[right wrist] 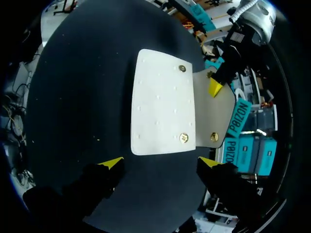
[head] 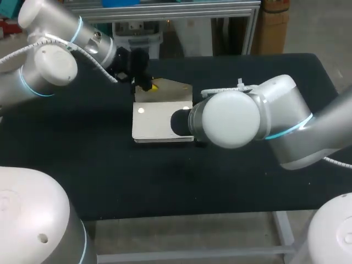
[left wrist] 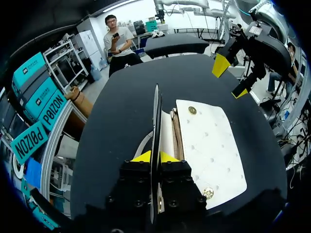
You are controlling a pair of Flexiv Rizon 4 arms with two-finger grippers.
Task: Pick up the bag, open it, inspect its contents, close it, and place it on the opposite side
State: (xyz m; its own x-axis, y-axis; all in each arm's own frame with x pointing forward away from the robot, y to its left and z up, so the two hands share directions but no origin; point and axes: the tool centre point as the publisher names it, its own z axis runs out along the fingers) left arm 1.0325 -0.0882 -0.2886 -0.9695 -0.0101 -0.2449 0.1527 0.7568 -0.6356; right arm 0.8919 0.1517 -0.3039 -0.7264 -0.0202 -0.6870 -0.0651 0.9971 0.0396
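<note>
A flat white bag (head: 159,124) lies on the black table (head: 82,165) with its flap (head: 173,89) lifted off the body. My left gripper (head: 147,85) is shut on the flap's edge; in the left wrist view the flap (left wrist: 156,111) stands on edge between the yellow tips of this gripper (left wrist: 155,156), with the bag body (left wrist: 209,145) beside it. My right gripper (right wrist: 161,162) hovers open over the bag (right wrist: 163,102), holding nothing. Gold snaps (right wrist: 183,138) show on the body and on the flap (right wrist: 216,111). In the head view the right arm's wrist (head: 231,118) hides its fingers.
The black table has bare room to the left, right and front of the bag. Its front edge (head: 181,213) runs below the bag. My other arm's gripper (left wrist: 230,78) hangs over the table's far side in the left wrist view.
</note>
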